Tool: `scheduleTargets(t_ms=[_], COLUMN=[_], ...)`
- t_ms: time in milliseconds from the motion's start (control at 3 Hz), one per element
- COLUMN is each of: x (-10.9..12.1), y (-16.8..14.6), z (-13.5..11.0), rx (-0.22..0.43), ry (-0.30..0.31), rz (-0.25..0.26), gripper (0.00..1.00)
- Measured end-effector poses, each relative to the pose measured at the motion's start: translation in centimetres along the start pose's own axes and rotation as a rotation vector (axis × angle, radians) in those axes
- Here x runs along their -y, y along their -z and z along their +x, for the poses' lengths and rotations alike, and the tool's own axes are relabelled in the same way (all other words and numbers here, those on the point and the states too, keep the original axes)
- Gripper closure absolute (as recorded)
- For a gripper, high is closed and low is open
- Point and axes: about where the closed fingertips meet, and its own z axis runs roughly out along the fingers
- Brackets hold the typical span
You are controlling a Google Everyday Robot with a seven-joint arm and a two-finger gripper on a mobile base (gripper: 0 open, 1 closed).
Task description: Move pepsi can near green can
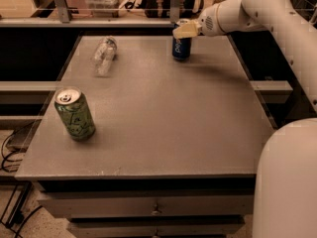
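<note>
The pepsi can (182, 48), dark blue with white lettering, stands upright at the far edge of the grey table (163, 113), right of centre. My gripper (184, 30) reaches in from the right and is closed around the can's top, its cream fingers (186, 30) covering the rim. The green can (75, 114) stands upright near the table's front left, far from the pepsi can.
A clear plastic bottle (104, 54) lies on its side at the far left of the table. My white arm (257, 9) spans the upper right and my base (287, 182) fills the lower right. Drawers (153, 207) sit below the table's front edge.
</note>
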Motion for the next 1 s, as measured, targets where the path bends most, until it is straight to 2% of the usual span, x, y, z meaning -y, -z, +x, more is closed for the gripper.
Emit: scheduleTargets(t_ms=[333,667,1000], x=[-3.3,-8.4,-14.2], y=[3.0,6.5,9.5], z=[-3.1,-4.0,-3.0], rx=[0.012,-0.009,-0.011], ry=[0.129,0.289,0.374], rz=[-0.07,-0.204,-0.404], gripper=[1.0,1.0,1.0])
